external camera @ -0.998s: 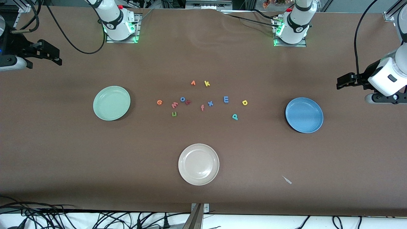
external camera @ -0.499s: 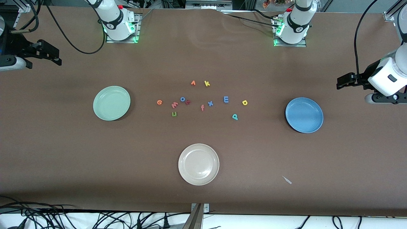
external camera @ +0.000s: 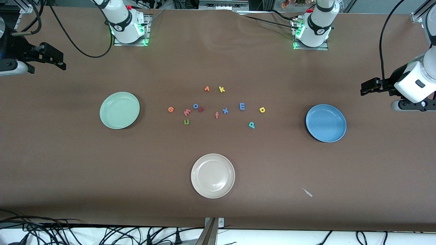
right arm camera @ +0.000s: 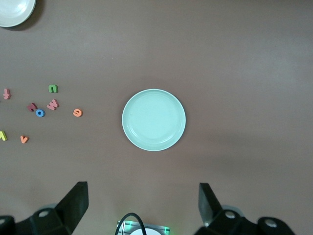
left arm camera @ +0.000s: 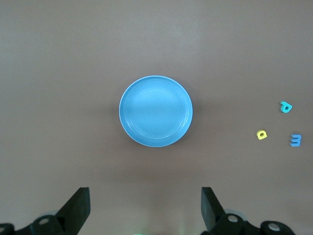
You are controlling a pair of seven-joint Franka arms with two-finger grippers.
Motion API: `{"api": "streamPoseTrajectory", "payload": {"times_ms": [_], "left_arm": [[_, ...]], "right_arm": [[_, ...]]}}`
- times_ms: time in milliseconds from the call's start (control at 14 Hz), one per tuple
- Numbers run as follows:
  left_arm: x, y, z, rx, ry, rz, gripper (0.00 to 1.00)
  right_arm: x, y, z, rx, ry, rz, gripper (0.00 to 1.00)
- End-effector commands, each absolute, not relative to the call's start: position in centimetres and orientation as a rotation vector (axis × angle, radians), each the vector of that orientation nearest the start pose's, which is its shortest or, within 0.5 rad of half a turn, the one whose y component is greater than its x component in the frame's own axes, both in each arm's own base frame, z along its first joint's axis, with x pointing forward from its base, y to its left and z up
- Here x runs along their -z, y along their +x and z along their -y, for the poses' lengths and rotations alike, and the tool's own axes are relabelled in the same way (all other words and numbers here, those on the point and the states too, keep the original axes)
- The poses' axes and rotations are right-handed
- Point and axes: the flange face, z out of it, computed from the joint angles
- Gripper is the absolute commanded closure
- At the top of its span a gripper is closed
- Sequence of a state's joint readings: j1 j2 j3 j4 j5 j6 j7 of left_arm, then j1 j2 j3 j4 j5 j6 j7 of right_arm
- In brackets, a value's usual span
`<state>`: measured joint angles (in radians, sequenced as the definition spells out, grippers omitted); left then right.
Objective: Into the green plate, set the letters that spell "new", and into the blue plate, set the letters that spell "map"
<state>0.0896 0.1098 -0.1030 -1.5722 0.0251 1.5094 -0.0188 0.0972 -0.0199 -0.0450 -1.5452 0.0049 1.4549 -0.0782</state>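
The green plate (external camera: pixel 119 110) lies toward the right arm's end of the table and the blue plate (external camera: pixel 326 123) toward the left arm's end. Between them lie the orange e (external camera: pixel 170 109), pinkish-red w (external camera: pixel 187 112) and olive n (external camera: pixel 186 121), then the blue m (external camera: pixel 242 106), yellow a (external camera: pixel 262 110) and teal p (external camera: pixel 251 125). My left gripper (left arm camera: pixel 144 192) hangs open and empty high up, looking down on the blue plate (left arm camera: pixel 156 111). The right gripper (right arm camera: pixel 142 187) is also open and empty, high above the green plate (right arm camera: pixel 153 119).
A cream-white plate (external camera: pixel 213 175) sits nearer the front camera, at the middle. Other letters lie among the task's: orange v (external camera: pixel 206 88), yellow k (external camera: pixel 221 89), blue o (external camera: pixel 196 106), a dark red letter (external camera: pixel 201 109), pink f (external camera: pixel 217 115), blue x (external camera: pixel 225 110).
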Motion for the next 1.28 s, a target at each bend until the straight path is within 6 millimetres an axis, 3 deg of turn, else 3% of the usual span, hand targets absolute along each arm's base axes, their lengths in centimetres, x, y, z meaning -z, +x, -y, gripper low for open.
{"api": "streamPoseTrajectory", "payload": {"times_ms": [0,1212], "left_arm": [[-56.43,57.42,0.33,-0.247,-3.131,-0.001,0.0],[-56.52,57.57,0.33,-0.228,-3.133,-0.001,0.0]], "right_arm": [[-64.37,53.58,-2.76,-0.094,-3.127,0.191,0.0],[-63.68,54.09,-2.31,-0.105,-3.12,0.172,0.0]]}}
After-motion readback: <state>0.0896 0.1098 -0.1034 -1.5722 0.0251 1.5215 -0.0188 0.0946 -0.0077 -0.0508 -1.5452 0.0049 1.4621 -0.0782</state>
